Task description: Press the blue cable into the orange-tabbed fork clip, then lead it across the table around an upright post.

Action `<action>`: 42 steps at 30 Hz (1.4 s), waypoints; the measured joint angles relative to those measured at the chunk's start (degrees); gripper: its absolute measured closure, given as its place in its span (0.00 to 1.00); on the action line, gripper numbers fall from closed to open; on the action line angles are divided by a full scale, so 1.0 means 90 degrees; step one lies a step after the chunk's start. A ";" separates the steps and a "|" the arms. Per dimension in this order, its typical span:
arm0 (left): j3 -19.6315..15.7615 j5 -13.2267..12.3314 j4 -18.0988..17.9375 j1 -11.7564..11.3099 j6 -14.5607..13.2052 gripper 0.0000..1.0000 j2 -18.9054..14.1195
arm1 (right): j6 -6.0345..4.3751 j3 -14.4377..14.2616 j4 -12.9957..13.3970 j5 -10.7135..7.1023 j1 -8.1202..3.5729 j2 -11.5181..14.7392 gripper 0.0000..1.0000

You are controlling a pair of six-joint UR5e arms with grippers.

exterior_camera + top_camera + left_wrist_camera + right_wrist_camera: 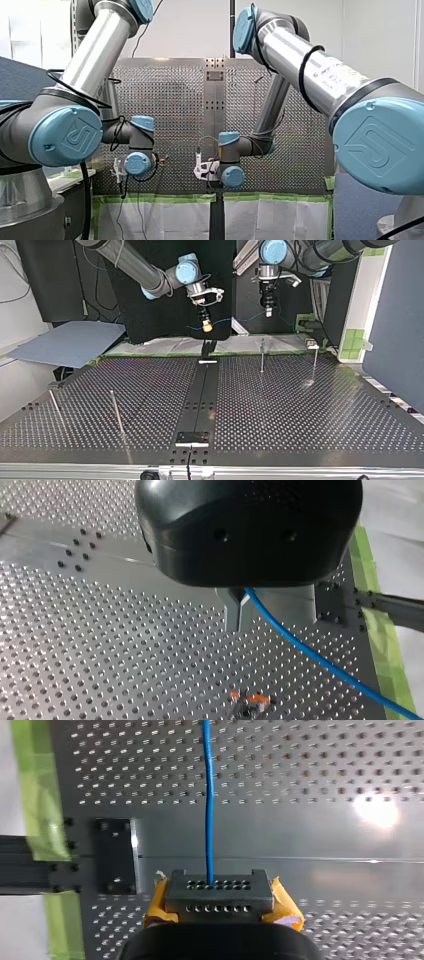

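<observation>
My left fingers pinched on blue cable, above orange-tabbed fork clip, likely lining up the press | my right fingers grip it further along, so it spans taut over tabletop

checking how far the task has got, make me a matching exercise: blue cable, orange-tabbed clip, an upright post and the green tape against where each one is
Things
1. thin blue cable
2. small orange-tabbed fork clip
3. thin upright metal post
4. strip of green tape

Places
A. along the perforated table's edge
B. standing on the table, no cable around it
C. held in the air between my left gripper and my right gripper
D. on the table under my left gripper, no cable in it

Pairs: 1-C, 2-D, 3-B, 4-A
</observation>
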State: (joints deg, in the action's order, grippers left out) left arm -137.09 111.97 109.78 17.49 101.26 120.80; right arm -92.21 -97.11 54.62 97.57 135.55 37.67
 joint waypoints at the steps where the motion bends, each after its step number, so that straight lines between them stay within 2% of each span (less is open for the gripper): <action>1: 0.0018 -0.0006 -0.0030 -0.0033 0.0002 1.00 0.0054 | 0.0000 0.0043 -0.0030 0.0000 -0.0011 -0.0060 1.00; 7: 0.0065 -0.0255 -0.0103 -0.0374 -0.0039 1.00 0.0403 | 0.0000 0.0365 -0.0232 -0.0005 -0.0071 -0.0463 1.00; 15: 0.0169 -0.0731 -0.0174 -0.0797 -0.0047 1.00 0.0491 | 0.0019 0.0698 -0.0342 -0.0009 -0.0150 -0.0885 1.00; 20: 0.0253 -0.0875 -0.0146 -0.0858 -0.0049 1.00 0.0490 | 0.0028 0.0922 -0.0402 -0.0011 -0.0194 -0.0940 1.00; 27: 0.0639 -0.1173 0.0082 -0.0946 0.0021 1.00 0.0508 | 0.0055 0.1237 -0.0660 -0.0012 -0.0232 -0.0946 1.00; 30: 0.0801 -0.1261 0.0134 -0.0982 0.0072 1.00 0.0628 | 0.0059 0.1347 -0.0736 -0.0012 -0.0239 -0.0946 1.00; 36: 0.1088 -0.1285 0.0220 -0.1066 0.0200 1.00 0.0926 | 0.0111 0.1466 -0.0841 -0.0018 -0.0248 -0.0947 1.00; 42: 0.1201 -0.1315 0.0236 -0.1202 0.0301 1.00 0.1012 | 0.0136 0.1577 -0.0921 -0.0019 -0.0259 -0.0947 1.00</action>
State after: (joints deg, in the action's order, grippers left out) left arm -126.28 100.13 111.90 6.67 103.97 129.91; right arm -90.99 -82.92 46.33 97.40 133.22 29.15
